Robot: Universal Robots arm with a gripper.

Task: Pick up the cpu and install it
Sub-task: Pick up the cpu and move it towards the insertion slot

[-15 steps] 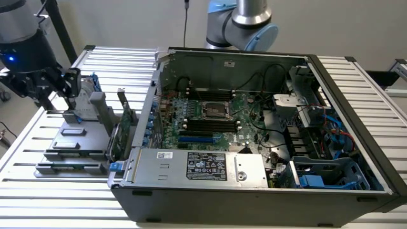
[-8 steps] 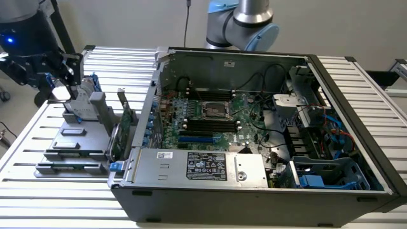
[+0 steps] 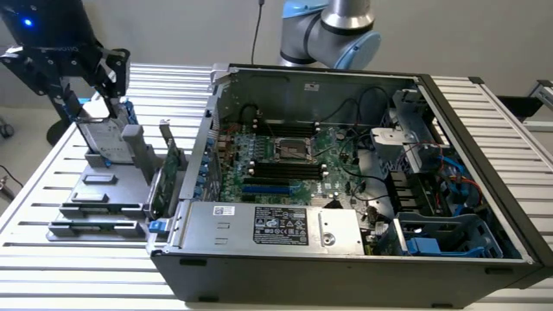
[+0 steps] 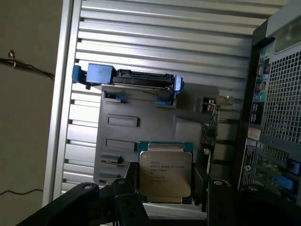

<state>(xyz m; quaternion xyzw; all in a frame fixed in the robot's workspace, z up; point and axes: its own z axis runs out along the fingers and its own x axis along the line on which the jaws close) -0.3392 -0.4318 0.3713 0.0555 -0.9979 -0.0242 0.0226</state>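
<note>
A slatted metal table (image 3: 69, 272) carries an open computer case (image 3: 346, 259) on the exterior view's right and a grey parts tray (image 3: 116, 194) on the exterior view's left. The black gripper (image 3: 87, 97) hangs above the far end of the tray, clear of the tray surface. In the wrist view its two dark fingers (image 4: 132, 183) stand wide apart and pinch the cpu (image 4: 164, 174) between them, one finger against each of two opposite edges. The cpu is a flat square chip with a silvery metal top, lines of small print and a thin green rim. It lies level in the grip with its metal top facing the wrist camera, and the grey tray is beneath it. A silver hard drive (image 3: 108, 139) with a blue bracket stands upright at the far end of the tray, beyond the cpu. A long green circuit card (image 3: 168, 172) stands on edge between the tray and the case wall. Inside the case the green motherboard (image 3: 259, 184) lies flat, with a square metal-framed socket (image 3: 292, 150) near its middle, well apart from the gripper. A grey labelled power supply box (image 3: 276, 223) sits along the near side of the case. The pale blue and grey robot arm (image 3: 333, 32) rises beyond the far side of the case.
</note>
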